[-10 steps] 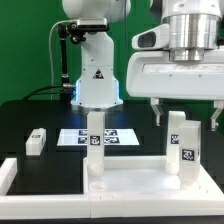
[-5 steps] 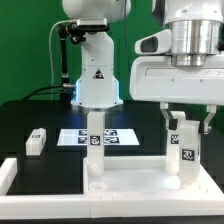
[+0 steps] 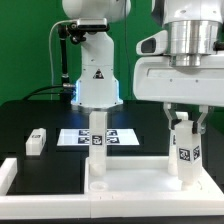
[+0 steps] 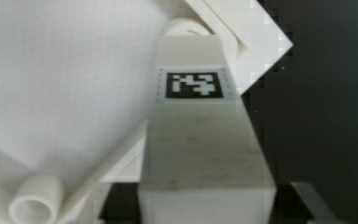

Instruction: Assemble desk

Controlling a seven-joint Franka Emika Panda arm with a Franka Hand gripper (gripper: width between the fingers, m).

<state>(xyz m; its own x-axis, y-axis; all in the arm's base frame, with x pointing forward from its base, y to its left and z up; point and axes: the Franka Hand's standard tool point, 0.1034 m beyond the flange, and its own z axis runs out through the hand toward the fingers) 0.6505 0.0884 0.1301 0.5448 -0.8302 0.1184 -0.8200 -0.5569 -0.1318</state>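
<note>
The desk's white tabletop (image 3: 130, 162) lies rim-up at the front of the black table. Three white tagged legs stand upright on it: one (image 3: 97, 140) towards the exterior view's left, two (image 3: 185, 152) towards its right. My gripper (image 3: 184, 124) hangs straight down over the nearer right leg, its fingers (image 3: 170, 120) pressed against the leg's upper end on both sides. In the wrist view that leg (image 4: 202, 140) runs up the middle, tag facing the camera, with the dark fingers (image 4: 126, 200) flanking it and the tabletop (image 4: 69, 90) beneath. My gripper (image 4: 202, 208) is shut on it.
A loose white leg (image 3: 36, 140) lies on the black table at the exterior view's left. The marker board (image 3: 112, 137) sits behind the tabletop, in front of the arm's base (image 3: 97, 85). A white border rail (image 3: 7, 176) runs along the left edge.
The fingers have come together from wide apart until they meet the sides of the nearer right leg. The gripper has also dropped slightly. The leg stays upright.
</note>
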